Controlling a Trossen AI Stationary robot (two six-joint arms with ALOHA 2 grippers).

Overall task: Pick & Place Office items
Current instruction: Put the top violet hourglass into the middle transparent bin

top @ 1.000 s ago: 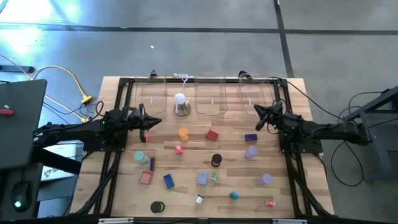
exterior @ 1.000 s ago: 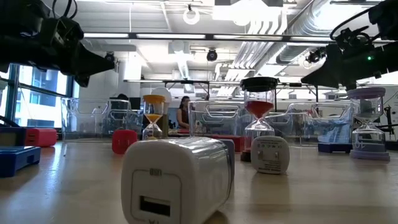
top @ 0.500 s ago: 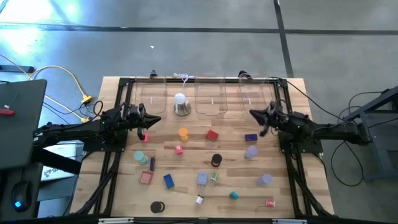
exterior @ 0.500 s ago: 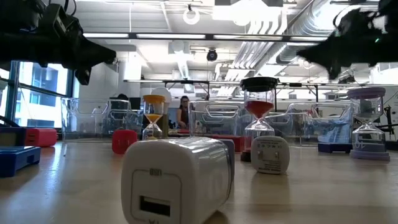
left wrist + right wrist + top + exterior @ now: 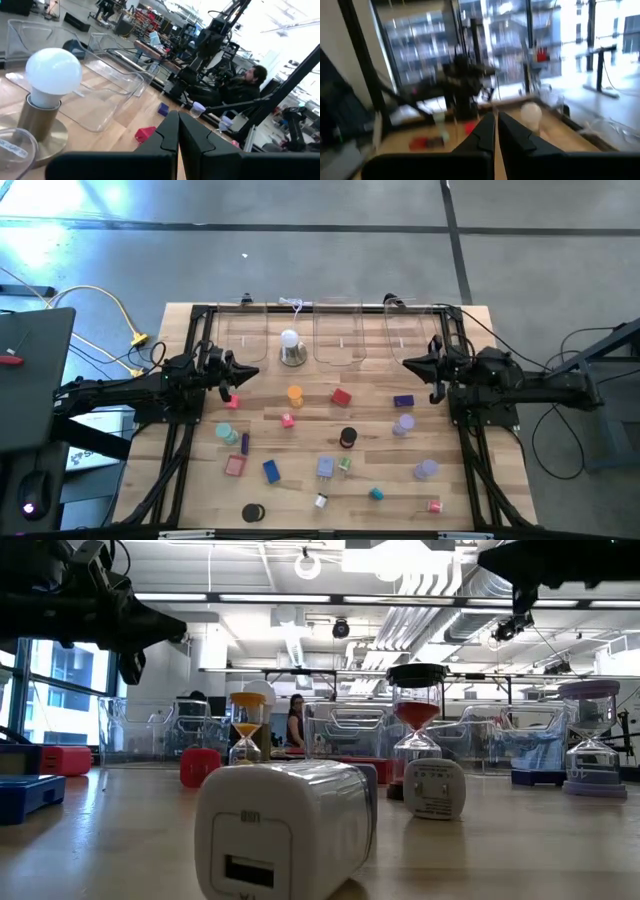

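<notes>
Right gripper [image 5: 407, 362] has swung level since a second ago; left gripper [image 5: 256, 371] turned in place. Both jaws closed, empty. Items [image 5: 342, 397] below untouched: no pick begun.

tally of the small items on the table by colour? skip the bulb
red or pink pieces: 5
orange piece: 1
purple or lavender pieces: 4
teal or green pieces: 3
blue pieces: 2
black pieces: 2
white piece: 1
Total: 18
</notes>
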